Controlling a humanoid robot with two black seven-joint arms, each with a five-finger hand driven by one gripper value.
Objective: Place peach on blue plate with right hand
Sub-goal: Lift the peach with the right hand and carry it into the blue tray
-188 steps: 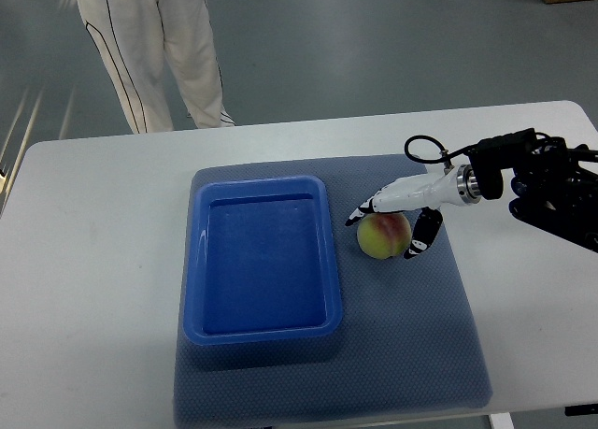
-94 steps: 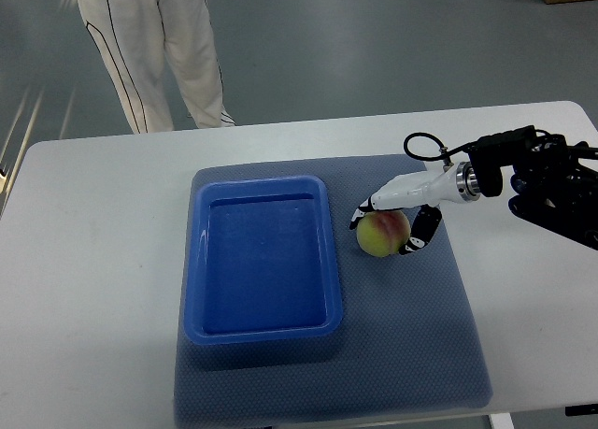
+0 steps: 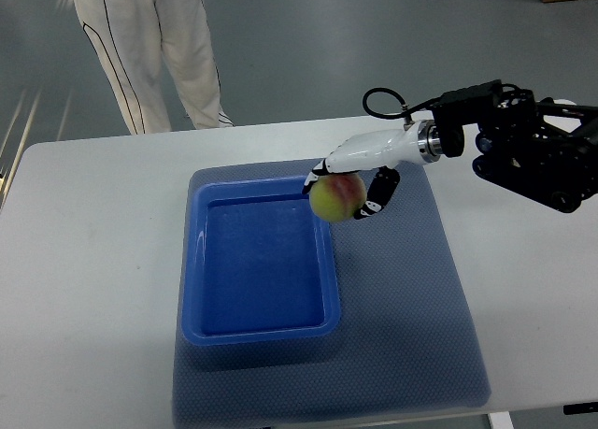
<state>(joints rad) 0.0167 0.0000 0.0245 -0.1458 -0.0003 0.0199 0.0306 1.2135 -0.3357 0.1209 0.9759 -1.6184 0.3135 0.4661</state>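
While clasped in the right hand [image 3: 344, 188], peach [image 3: 336, 198] at blue plate [image 3: 201, 261] rim; next, over middle, lower, release.

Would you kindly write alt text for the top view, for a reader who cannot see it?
The robot's right hand holds a peach at the far right edge of an empty blue plate. The plate lies on a grey mat on a white table; a person's legs stand beyond it.

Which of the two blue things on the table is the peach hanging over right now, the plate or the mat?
The blue plate: the peach, gripped by the right hand, overlaps its right rim near the far corner, above the blue mat.
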